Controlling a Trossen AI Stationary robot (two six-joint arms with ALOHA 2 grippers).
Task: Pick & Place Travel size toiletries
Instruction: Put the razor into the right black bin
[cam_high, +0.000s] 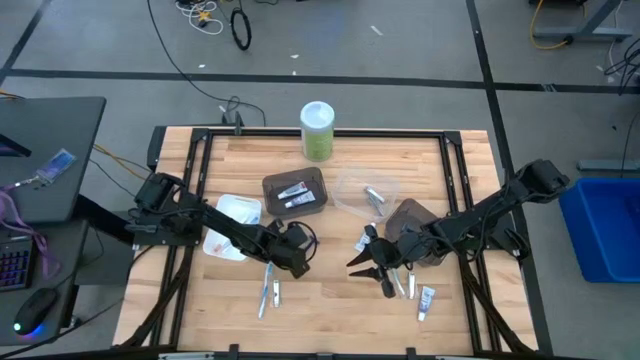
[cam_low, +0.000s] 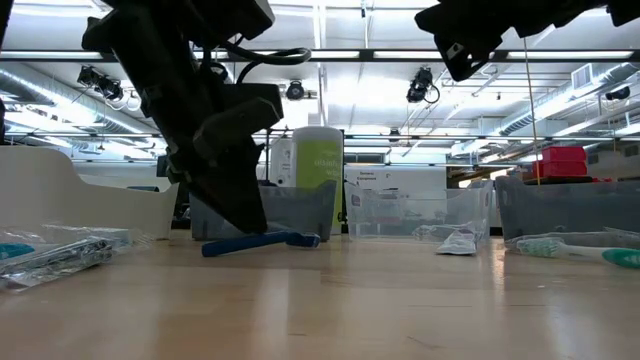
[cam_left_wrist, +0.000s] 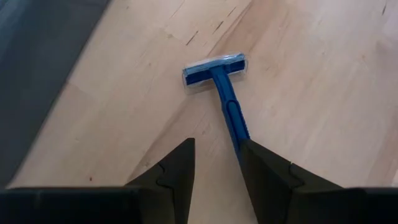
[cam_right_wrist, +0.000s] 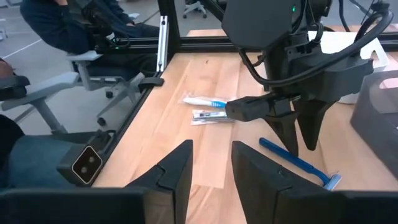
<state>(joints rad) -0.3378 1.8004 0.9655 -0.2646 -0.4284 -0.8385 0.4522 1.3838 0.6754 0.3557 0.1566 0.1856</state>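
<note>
Several travel size toiletries lie loose nearest the table's (cam_high: 330, 320) front edge. On the left side are a slim toothbrush (cam_high: 267, 290) and a small silvery packet (cam_high: 277, 292) just beside it. On the right side are a white tube (cam_high: 425, 298) and a second toothbrush (cam_low: 575, 248), close together.

Next in, a blue razor (cam_left_wrist: 217, 78) lies flat on the wood near mid-table. The left gripper (cam_left_wrist: 216, 142) is down at the table surface over the handle end of this razor. Its fingers stand moderately apart and the handle runs along the inner edge of one finger. The jaws are not closed on the handle and hold nothing.

The right gripper (cam_right_wrist: 212, 146) is opposite it, facing the left gripper across the razor, and the low view shows it raised clear of the table. Its fingers are parted by a narrow gap, with nothing between them.

Behind the grippers is a row of four trays. A white tray (cam_high: 240, 208) is on the left. A dark tray (cam_high: 270, 185) holds white tubes (cam_high: 293, 190). A clear tray (cam_high: 350, 185) holds a silvery item (cam_high: 374, 198). A second dark tray (cam_high: 410, 215) lies under the right arm.

Farthest back, a green canister (cam_high: 318, 130) with a white lid stands upright at the rear edge.
</note>
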